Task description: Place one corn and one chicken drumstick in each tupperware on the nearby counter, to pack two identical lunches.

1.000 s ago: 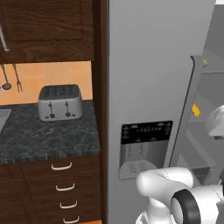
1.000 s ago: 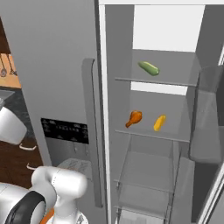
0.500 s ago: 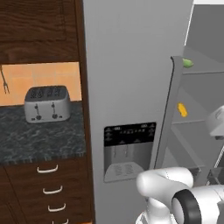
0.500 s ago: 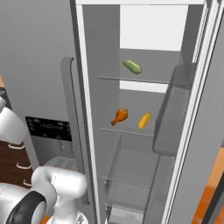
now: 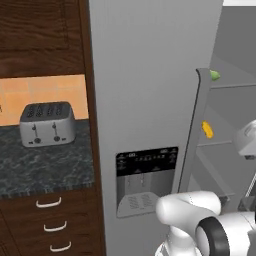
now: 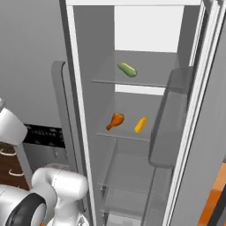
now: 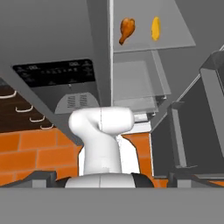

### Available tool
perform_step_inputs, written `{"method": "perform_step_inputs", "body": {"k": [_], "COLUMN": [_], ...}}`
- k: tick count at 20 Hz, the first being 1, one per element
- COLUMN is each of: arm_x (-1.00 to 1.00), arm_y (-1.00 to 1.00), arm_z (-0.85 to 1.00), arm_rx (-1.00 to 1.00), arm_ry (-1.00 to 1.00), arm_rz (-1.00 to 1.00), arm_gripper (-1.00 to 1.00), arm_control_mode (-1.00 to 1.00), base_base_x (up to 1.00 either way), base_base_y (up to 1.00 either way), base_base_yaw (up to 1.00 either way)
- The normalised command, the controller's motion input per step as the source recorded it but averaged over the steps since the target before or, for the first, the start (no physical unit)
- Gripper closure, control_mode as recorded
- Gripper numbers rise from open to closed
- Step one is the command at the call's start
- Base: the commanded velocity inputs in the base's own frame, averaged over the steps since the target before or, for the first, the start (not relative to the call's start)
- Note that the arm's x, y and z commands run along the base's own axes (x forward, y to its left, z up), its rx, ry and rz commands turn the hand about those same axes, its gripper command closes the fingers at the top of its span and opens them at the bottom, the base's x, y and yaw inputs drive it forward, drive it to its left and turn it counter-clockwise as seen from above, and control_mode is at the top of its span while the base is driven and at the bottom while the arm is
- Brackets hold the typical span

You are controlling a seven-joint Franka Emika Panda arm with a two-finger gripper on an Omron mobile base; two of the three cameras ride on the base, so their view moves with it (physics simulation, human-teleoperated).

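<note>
Your gripper stands fully open and holds nothing; the hand is held high, looking down at the fridge point(image 6: 132, 26) and your base. One drumstick point(image 6: 115, 120) and one yellow corn point(image 6: 141, 124) lie side by side, apart, on the middle glass shelf point(image 6: 128, 137). A green cucumber point(image 6: 127, 69) lies alone on the shelf above.

Risks, as judged from here:
- The compartment is narrow. A wide swing in could strike the door edge point(image 5: 192, 130) or the shelf lips.
- Both items are small and rounded on smooth glass. An off-centre close could roll them toward the back wall.
- The two items on the middle shelf lie near each other. Open jaws coming for one may nudge the other.

Surroundings: dark marbled counter point(image 5: 45, 167) to the left with a toaster point(image 5: 47, 123) on it, brown drawers below. No tupperware can be made out.
</note>
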Motion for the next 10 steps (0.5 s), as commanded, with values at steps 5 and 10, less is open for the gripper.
{"method": "perform_step_inputs", "body": {"k": [5, 10], "arm_x": [0.0, 0.02], "arm_y": [0.0, -0.11], "arm_z": [0.0, -0.01], "arm_rx": [0.0, 0.0], "arm_ry": [0.0, 0.0], "arm_rz": [0.0, 0.01], "arm_gripper": [-1.0, -1.0], "arm_control_mode": [1.0, -1.0], "base_base_x": [0.01, 0.0], "base_base_y": [-0.64, -0.57], "base_base_yaw": [0.05, 0.05]}}
